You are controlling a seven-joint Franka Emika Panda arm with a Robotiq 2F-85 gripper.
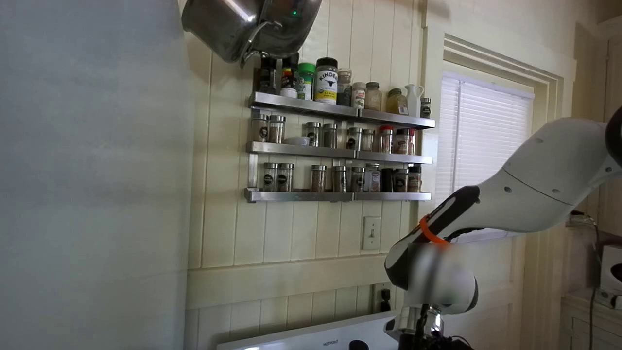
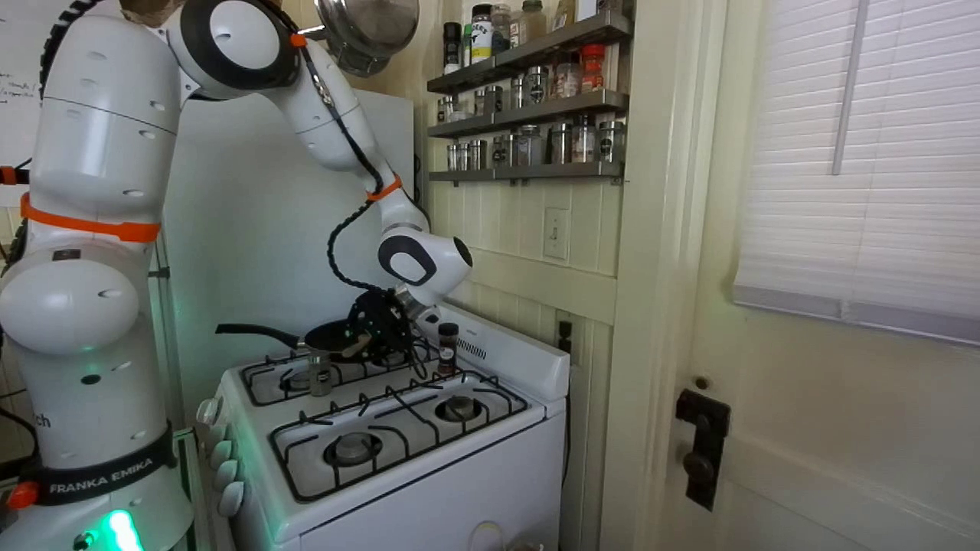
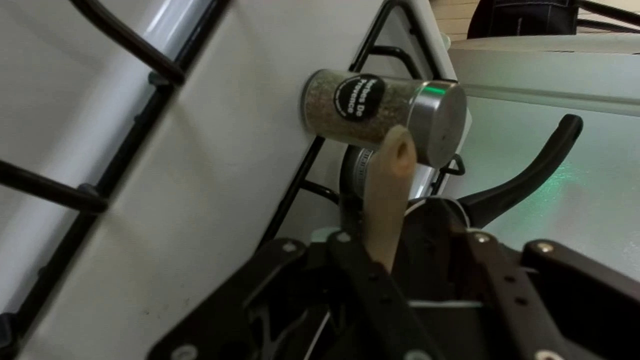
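Just beside the pan (image 2: 325,337), an herb jar (image 3: 325,107) stands upright; opposite the pan's handle (image 3: 525,177), a dark-lidded jar (image 2: 448,348). The herb jar's label (image 3: 360,97) reads "Herbes De Provence"; the panel (image 1: 301,339) behind the pan, "HOTPOINT". The herb jar is glass, metal-lidded. At the pan, my gripper (image 3: 412,242) is partly spread, a round-ended wooden utensil (image 3: 389,200) between its jaws; I can't tell whether it's gripped.

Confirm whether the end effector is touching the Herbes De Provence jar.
Apart: the wrist view shows white stovetop and a grate bar between the jar and the end effector.
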